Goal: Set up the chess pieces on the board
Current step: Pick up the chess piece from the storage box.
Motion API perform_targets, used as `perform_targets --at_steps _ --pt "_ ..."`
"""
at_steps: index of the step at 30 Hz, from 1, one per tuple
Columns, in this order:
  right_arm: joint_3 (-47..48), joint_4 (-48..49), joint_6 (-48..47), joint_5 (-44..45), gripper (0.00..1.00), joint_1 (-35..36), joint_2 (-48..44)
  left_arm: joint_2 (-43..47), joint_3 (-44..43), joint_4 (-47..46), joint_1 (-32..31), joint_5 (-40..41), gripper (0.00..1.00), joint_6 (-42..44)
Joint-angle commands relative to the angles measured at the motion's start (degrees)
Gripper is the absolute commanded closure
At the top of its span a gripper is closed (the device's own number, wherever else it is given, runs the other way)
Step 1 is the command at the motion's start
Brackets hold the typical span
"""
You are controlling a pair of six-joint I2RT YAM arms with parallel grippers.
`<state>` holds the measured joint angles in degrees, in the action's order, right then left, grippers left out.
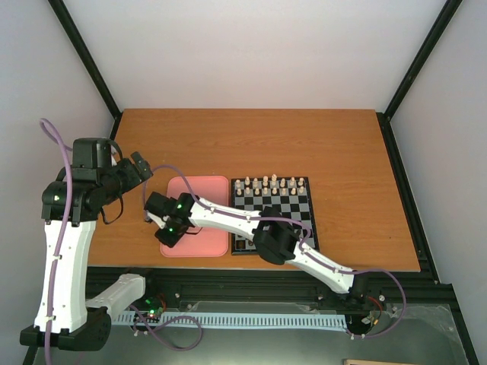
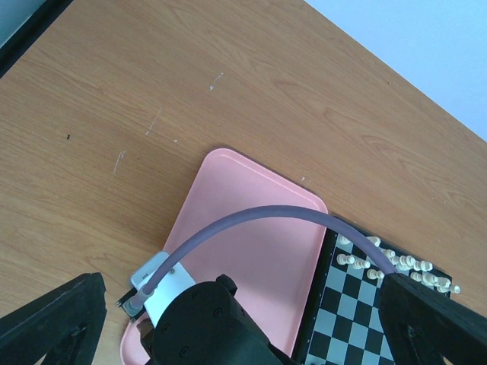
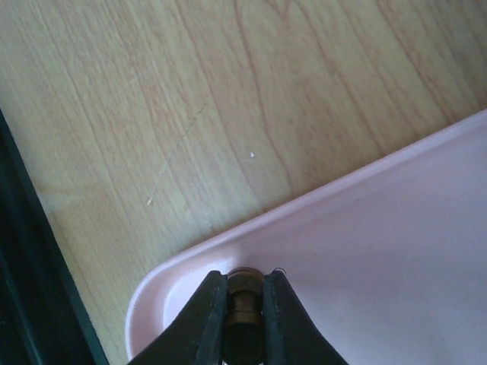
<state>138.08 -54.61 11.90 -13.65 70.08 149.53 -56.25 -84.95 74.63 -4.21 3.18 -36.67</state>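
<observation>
White arm links [image 1: 65, 266], black joints [image 1: 274, 239], looping purple cables [image 2: 266, 212], green lights [image 1: 181, 204]

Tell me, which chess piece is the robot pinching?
The brown piece between the right fingers, over the pink tray. White ones stand on the board.

Black-rimmed chessboard [image 1: 289, 209] beside pink tray [image 1: 202, 194], brown chess piece [image 3: 245, 304] at tray's corner (pinched by right end effector [image 3: 245, 293])

- tray [image 1: 202, 194]: plain pink
- board [image 1: 285, 204]: blk & pale grey-blue checks, blk rim
- chess piece [image 3: 245, 308]: dk brown
- table [image 1: 251, 144]: orange-brown wood grain
- cable [image 2: 255, 215]: purple
</observation>
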Motion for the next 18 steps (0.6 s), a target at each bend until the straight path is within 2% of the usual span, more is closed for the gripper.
perform_targets --at_steps 1,4,7,13,18 --pt "1.14 -2.16 -0.62 4.73 0.95 -0.37 -3.42 0.68 -0.94 0.47 0.27 -0.78 0.0 0.65" --pt "-1.32 -2.61 -0.38 8.65 0.97 -0.72 -8.05 0.86 -0.59 -0.1 0.27 -1.2 0.0 0.63" --pt "-9.12 -1.11 2.01 11.42 0.97 -2.32 -15.63 0.77 -0.48 -0.34 0.28 -1.42 0.0 0.8" --pt "-34.3 2.24 7.64 16.03 0.97 -8.18 -36.2 1.59 1.46 -1.19 0.32 -1.51 0.0 1.29" --pt "-56.33 2.3 13.37 18.37 0.97 -15.94 -54.09 2.51 3.7 -2.21 0.32 -2.43 0.0 1.16"
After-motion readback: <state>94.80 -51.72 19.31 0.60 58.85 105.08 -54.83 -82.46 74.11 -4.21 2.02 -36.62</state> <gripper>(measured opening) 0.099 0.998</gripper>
